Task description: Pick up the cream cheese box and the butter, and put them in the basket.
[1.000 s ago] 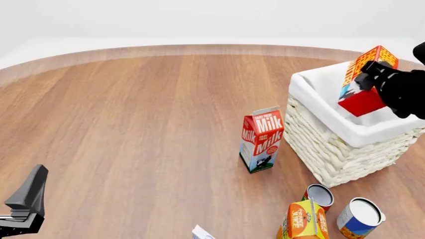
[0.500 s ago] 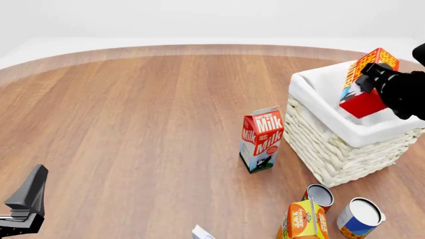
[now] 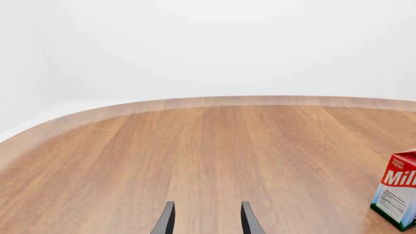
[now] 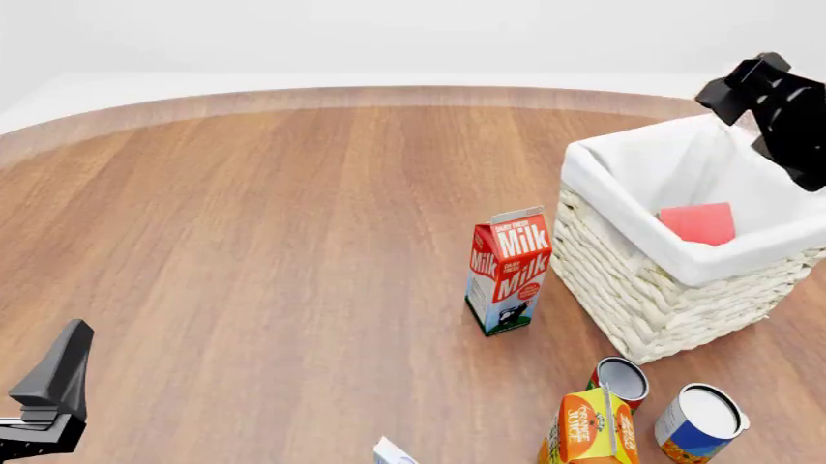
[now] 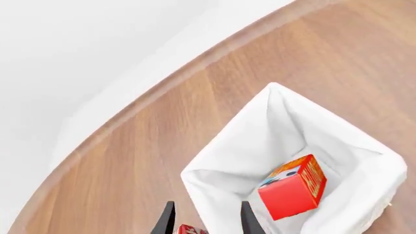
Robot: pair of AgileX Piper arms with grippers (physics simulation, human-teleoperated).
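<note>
While the butter (image 4: 698,222) lies inside the basket (image 4: 617,261), tilted against the white lining, the right gripper (image 5: 204,217) hangs above the basket with its two fingers spread apart and nothing between them. I count one basket, at the right side of the table (image 4: 258,242), and one butter box in it. There is one milk carton (image 4: 508,270), standing upright just beside the left wall of the basket but not touching it. Near the front edge at the right I count two cans (image 4: 622,381), standing close together, and one orange juice carton (image 4: 589,427) just to their left. A small white corner (image 4: 393,452) shows at the near edge of the front view; I cannot tell if it is the cream cheese box.

Only the right wrist view shows the orange panel of the butter (image 5: 294,188) and its plain red end; the front view shows only a red face. Only the left wrist view shows the fingers of the left gripper (image 3: 204,219), which are spread apart over bare wood, with the milk carton (image 3: 398,190) at the border. From the front, the left arm (image 4: 45,396) is seen only as a dark part at the near left, and the right arm (image 4: 779,111) only as a dark shape at the far right.
</note>
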